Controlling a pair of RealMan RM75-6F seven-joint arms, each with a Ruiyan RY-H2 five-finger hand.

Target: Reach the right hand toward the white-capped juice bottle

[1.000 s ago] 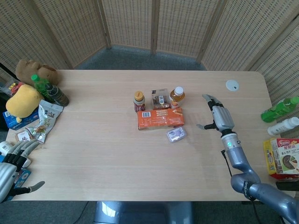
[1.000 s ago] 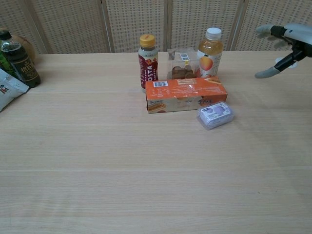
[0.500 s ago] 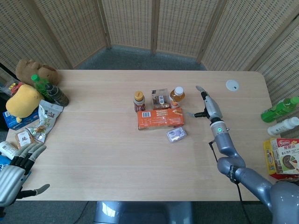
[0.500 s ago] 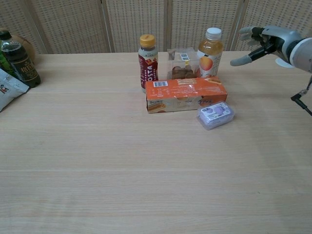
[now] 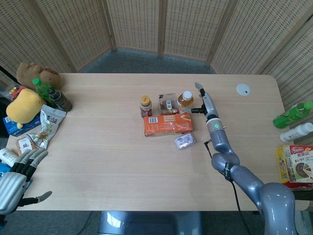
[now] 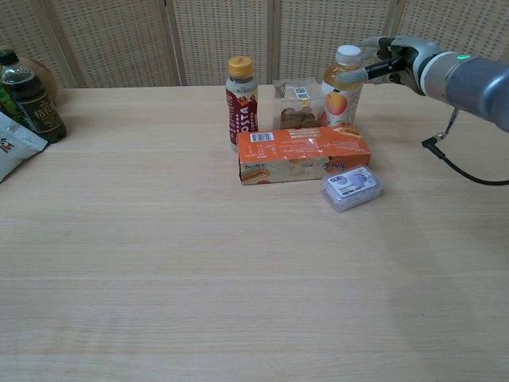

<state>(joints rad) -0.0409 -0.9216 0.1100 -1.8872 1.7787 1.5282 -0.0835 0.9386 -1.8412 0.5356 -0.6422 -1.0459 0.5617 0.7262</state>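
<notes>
The white-capped juice bottle (image 5: pixel 185 101) (image 6: pixel 342 87) stands upright behind the orange box (image 5: pixel 167 125) (image 6: pixel 303 153), at the right end of a short row. My right hand (image 5: pixel 204 102) (image 6: pixel 387 62) is open just right of the bottle, low over the table. Its thumb tip reaches to the bottle's shoulder in the chest view; contact cannot be told. My left hand (image 5: pixel 14 178) hangs open over the table's near left corner, holding nothing.
A yellow-capped brown bottle (image 5: pixel 145 105) and a clear snack box (image 5: pixel 167 104) stand left of the juice. A small purple packet (image 5: pixel 185 141) lies in front of the orange box. Plush toys, bottles and snack bags crowd the left edge; a white cap (image 5: pixel 243 89) lies far right.
My right hand has swung left across the table from well right of the bottle to right beside it. The left hand has shifted slightly by the table corner.
</notes>
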